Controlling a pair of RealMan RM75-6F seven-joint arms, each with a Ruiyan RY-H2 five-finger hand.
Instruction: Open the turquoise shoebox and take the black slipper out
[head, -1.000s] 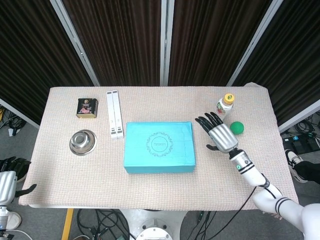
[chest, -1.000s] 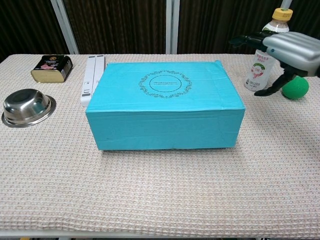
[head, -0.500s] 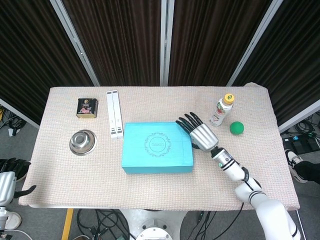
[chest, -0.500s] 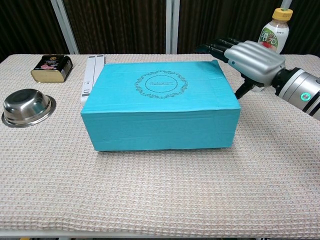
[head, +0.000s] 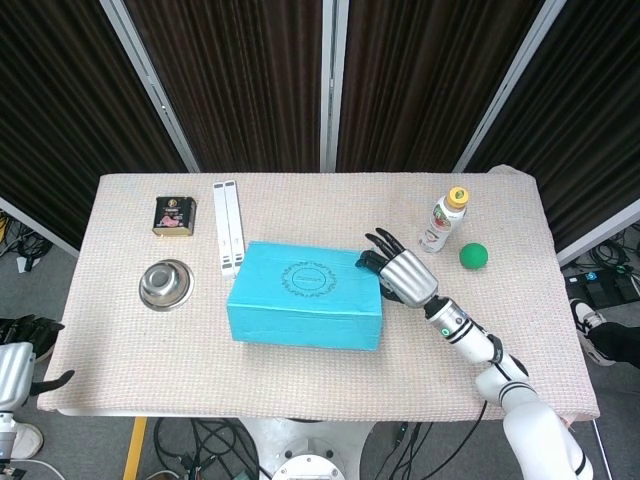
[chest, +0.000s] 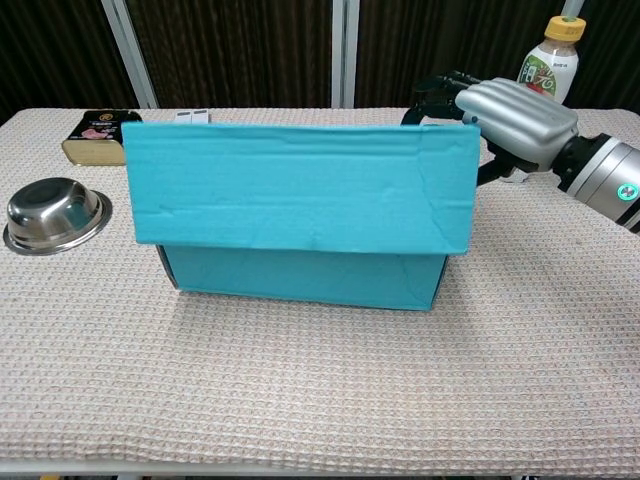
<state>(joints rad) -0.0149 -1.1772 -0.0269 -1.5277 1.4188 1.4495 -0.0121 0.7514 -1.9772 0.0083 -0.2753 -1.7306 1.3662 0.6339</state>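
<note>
The turquoise shoebox stands mid-table with its lid lifted and tilted, front edge raised above the base. My right hand is at the box's right end. In the chest view the right hand grips the lid's upper right corner, fingers curled over the top and thumb below. The black slipper is hidden inside the box. My left hand hangs off the table's near left corner, fingers apart, holding nothing.
A drink bottle and a green ball stand right of the hand. A steel bowl, a dark tin and a long white box lie left of the shoebox.
My right hand moved left from beside the bottle to the box's right end and took hold of the lid. The lid has swung up, and the box slid slightly left.
</note>
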